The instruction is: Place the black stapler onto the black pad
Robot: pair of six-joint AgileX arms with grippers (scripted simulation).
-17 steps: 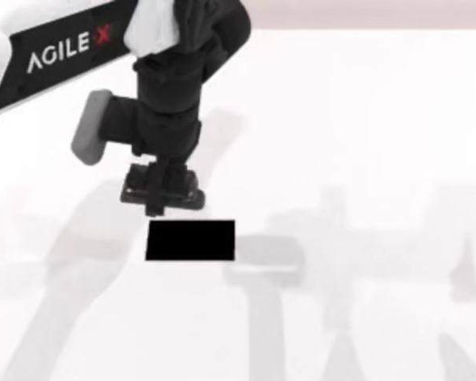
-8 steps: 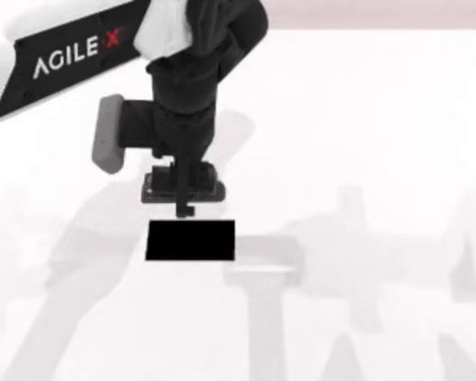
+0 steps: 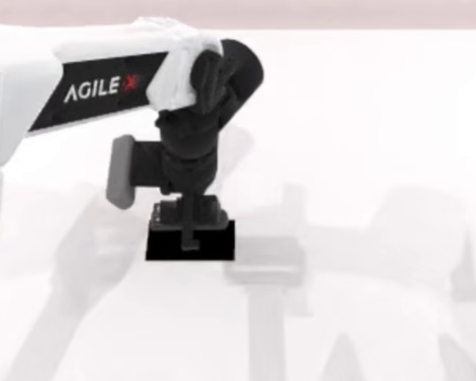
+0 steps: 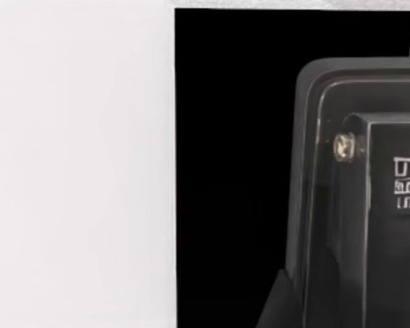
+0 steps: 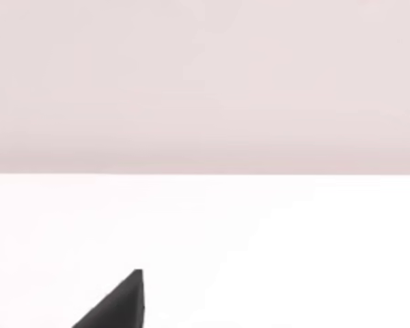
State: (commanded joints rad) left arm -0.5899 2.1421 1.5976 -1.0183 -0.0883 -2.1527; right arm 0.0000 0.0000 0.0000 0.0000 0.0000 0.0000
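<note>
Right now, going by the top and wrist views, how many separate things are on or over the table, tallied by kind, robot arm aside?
Staplers: 1, the black stapler, held by the left gripper over the pad's far edge.
Pads: 1, the black pad, flat on the table.
Total: 2.

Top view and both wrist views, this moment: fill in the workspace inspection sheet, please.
Surface: plain white table, grey shadows only.
Job's things: small dark grey-black stapler held over the far edge of the flat black rectangular pad; contact with pad cannot be told.
Clutter: nothing seen.
Grippers: left gripper above the pad, shut on the stapler; right gripper not in the top view.
Cables: nothing seen.
Surroundings: pale pinkish wall behind table.
</note>
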